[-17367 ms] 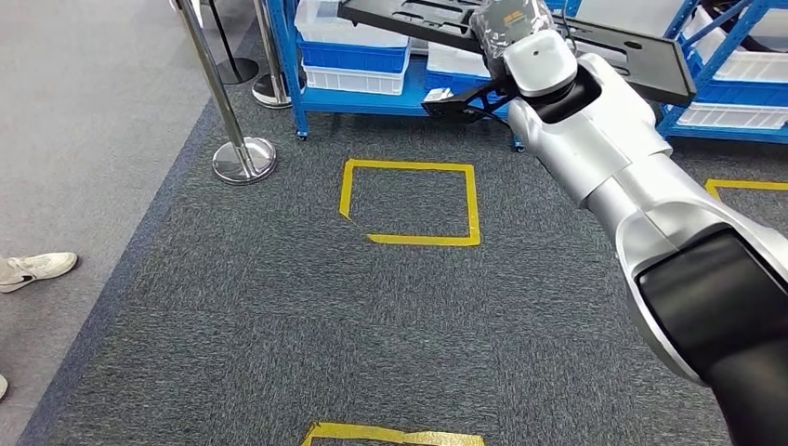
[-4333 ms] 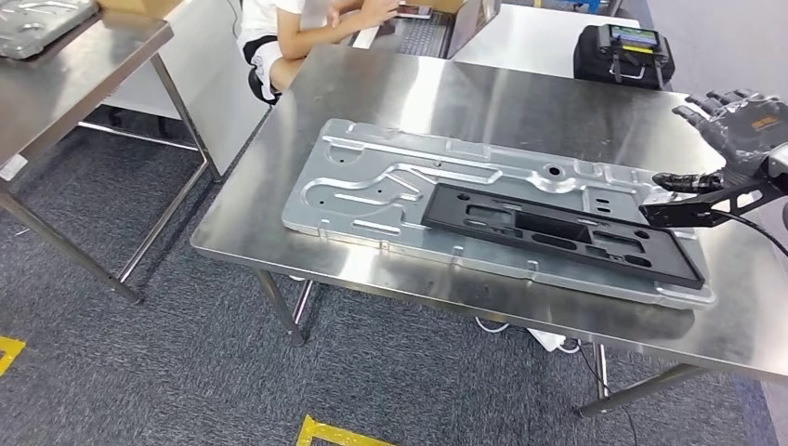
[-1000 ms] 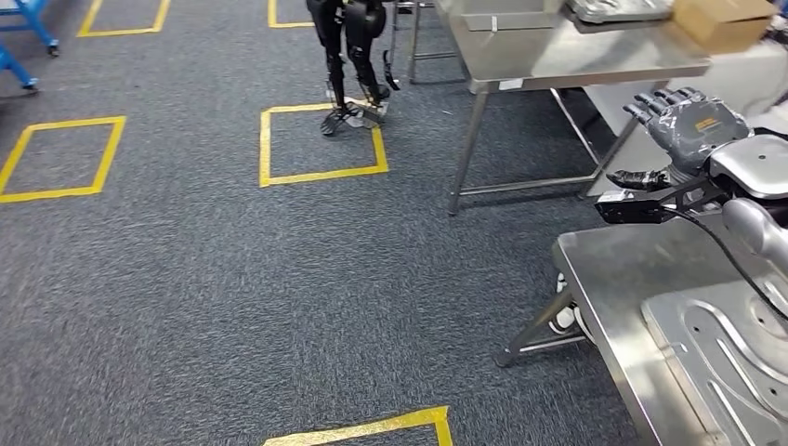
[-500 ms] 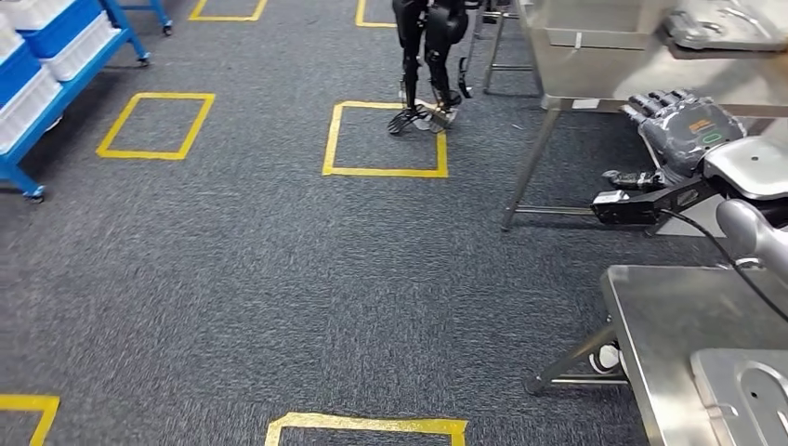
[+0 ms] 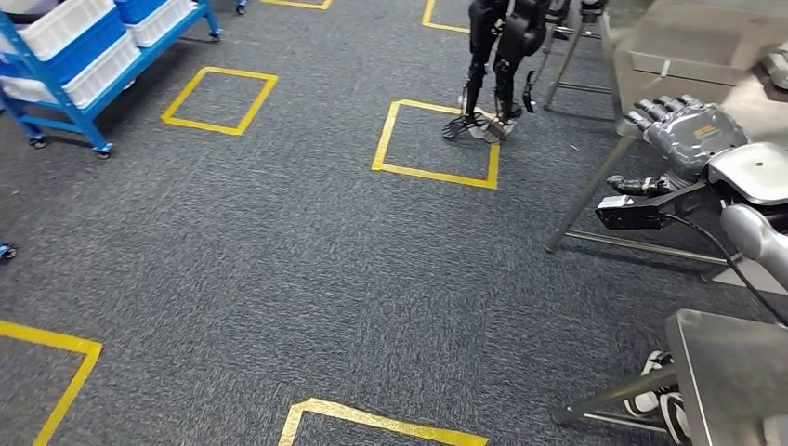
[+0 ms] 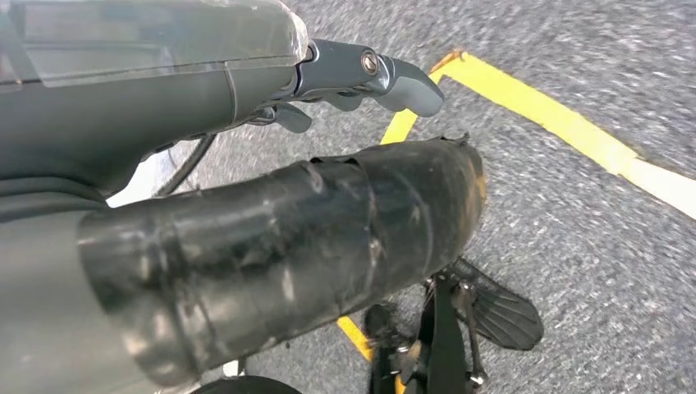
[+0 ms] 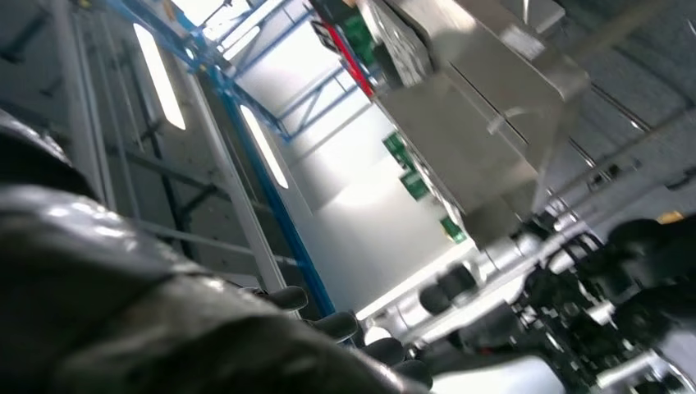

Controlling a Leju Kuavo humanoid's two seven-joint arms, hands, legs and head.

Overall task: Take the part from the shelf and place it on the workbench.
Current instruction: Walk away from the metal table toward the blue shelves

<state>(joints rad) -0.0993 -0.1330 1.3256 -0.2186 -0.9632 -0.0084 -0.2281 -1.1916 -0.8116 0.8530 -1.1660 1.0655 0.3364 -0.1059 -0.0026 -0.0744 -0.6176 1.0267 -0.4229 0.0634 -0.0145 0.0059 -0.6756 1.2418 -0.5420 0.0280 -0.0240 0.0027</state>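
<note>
The right robot hand (image 5: 689, 130) is up in the air on the right side, above the grey carpet (image 5: 279, 260). Its fingers are spread apart and it holds nothing. In the right wrist view the dark fingertips (image 7: 328, 324) stick out with nothing between them.

The left robot hand (image 6: 361, 74) hangs down low over the carpet, close to a yellow tape line (image 6: 566, 139). Its fingers look loosely bent and it holds nothing.

A corner of the shiny metal bench (image 5: 734, 372) is at the bottom right of the head view. I cannot tell where the part is from these pictures.

Another metal bench (image 5: 678, 56) stands at the top right, behind the right robot hand. A second robot with black legs (image 5: 497, 56) stands at the far edge of a yellow tape square (image 5: 435, 144) on the carpet. A blue shelf (image 5: 84, 65) with white and blue boxes is at the top left, and more yellow squares mark the floor near it
</note>
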